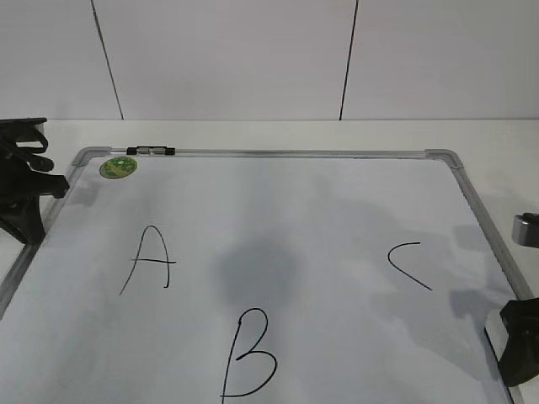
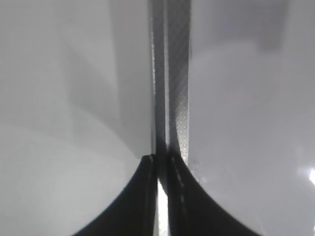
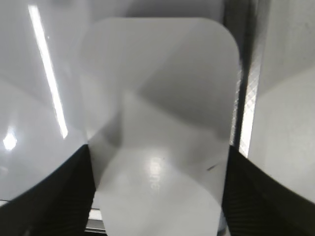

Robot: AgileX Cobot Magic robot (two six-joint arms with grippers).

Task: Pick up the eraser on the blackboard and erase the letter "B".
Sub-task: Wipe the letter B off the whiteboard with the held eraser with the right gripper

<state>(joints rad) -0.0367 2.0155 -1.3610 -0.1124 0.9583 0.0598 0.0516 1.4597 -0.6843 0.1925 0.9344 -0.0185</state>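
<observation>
The blackboard [image 1: 337, 210] is a white board with a grey frame, lying flat. The black letter "B" [image 1: 250, 353] is at its front middle. The white rounded eraser [image 3: 157, 118] fills the right wrist view and lies by the board's right frame strip [image 3: 248, 113]. My right gripper [image 3: 158, 196] has both black fingers pressed against the eraser's long sides. In the exterior view only part of this gripper [image 1: 518, 341] shows, low at the board's front right edge. My left gripper [image 1: 25, 189] is shut and empty over the left frame strip [image 2: 172, 73].
The letter "A" [image 1: 150, 259] is at the left and the letter "C" [image 1: 408, 265] at the right of the board. A round green sticker [image 1: 118, 167] and a small dark clip [image 1: 152, 151] sit at the far left corner. A metal part of my right gripper shows at the right edge.
</observation>
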